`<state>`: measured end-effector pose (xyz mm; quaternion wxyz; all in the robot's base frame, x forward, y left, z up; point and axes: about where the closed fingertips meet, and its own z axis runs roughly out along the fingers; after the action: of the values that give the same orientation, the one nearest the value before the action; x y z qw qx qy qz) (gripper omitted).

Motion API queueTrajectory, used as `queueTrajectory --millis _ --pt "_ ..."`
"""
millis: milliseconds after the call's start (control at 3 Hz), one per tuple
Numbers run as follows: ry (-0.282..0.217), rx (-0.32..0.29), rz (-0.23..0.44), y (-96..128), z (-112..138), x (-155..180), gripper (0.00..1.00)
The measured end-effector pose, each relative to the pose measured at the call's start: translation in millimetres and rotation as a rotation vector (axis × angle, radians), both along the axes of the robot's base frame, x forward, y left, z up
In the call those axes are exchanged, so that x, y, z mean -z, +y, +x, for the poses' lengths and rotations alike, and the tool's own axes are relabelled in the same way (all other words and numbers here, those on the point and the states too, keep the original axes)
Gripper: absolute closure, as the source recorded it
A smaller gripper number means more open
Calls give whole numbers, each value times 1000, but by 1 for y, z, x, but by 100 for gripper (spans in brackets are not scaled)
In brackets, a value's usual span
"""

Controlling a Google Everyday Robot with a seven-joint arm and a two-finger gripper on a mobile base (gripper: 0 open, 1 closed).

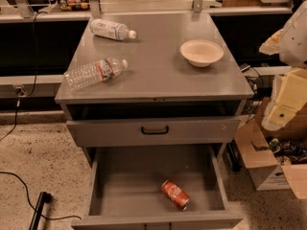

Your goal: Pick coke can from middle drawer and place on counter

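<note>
Drawer pulled fully out at the bottom of the grey cabinet, flat grey floor and low side walls exposed. Inside, right of centre and close to the front wall: coke can (175,195), red with white script, lying on its side, angled, silver end toward the front right corner. Directly above, a closed-looking drawer front (105,132) with a black handle (154,130); dark gap between this front and the top. On the right half of the top, a pale bowl (201,60), upright. Far right on the floor, an open cardboard box (261,169) with mixed small items inside, not identifiable.

Surface (158,75): smooth grey, slightly shiny. At the left front, a clear bottle (93,73) with a red label, on its side, cap toward the centre. At the left rear, a second clear bottle (111,30), also on its side, well apart from the first.

Room: speckled floor (43,147); black cable (19,181) across it at the left. Gripper (286,99) at the right edge, above the box, well apart from the coke can; fully open.
</note>
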<state>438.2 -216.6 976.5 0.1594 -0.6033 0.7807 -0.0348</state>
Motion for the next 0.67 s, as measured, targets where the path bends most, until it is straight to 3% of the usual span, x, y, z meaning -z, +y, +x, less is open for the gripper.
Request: queueTrajectory --millis 333,667 --pt "0 0 0 0 0 0 0" --pt "112 26 30 -1 11 39 0"
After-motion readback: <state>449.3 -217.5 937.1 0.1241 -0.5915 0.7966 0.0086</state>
